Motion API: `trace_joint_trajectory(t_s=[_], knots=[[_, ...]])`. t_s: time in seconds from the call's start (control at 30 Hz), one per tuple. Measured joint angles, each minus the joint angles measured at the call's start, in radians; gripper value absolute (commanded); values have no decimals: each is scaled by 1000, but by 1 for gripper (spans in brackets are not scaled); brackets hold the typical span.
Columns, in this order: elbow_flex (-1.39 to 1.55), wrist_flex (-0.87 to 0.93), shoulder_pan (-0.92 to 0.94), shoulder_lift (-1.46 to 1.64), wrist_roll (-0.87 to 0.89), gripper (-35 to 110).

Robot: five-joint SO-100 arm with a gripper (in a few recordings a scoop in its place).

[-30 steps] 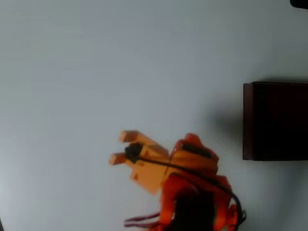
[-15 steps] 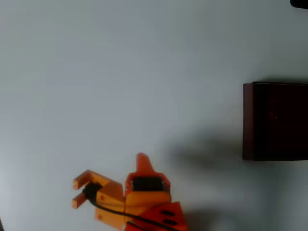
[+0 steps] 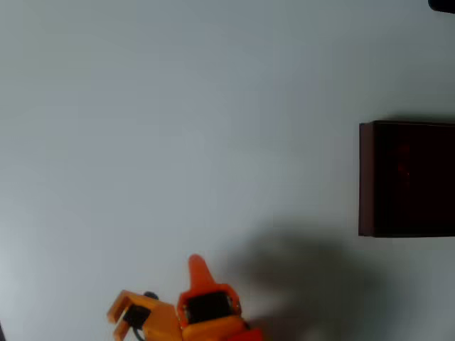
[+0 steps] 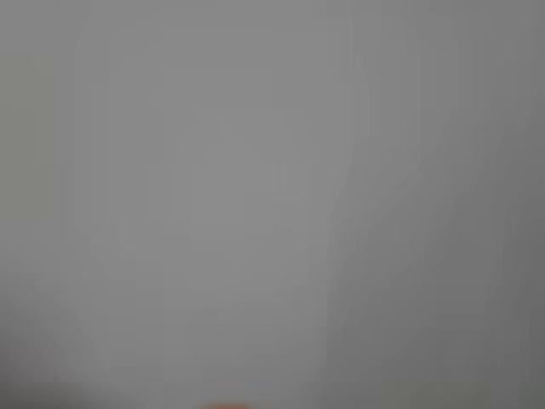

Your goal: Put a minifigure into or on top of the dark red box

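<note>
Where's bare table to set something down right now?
Nearly all of the table is bare: everything left of the dark red box and above the gripper. Only the bottom edge by the arm and the right edge by the box are taken.

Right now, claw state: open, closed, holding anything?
Claw: nearly closed, nothing between the fingers, low at the bottom edge of the overhead view, far left of the box.

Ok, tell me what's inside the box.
In the overhead view the box shows a very dark interior with faint reddish specks, too dim to identify. Its right part is cut off by the picture edge, so anything there is unseen.
</note>
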Motion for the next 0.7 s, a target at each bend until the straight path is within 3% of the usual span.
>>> trace_joint_trajectory(t_s=[0.27,0.7], knots=[[198,-118,-58,-2,-67,0],[233,-114,-132,3,-100,0]])
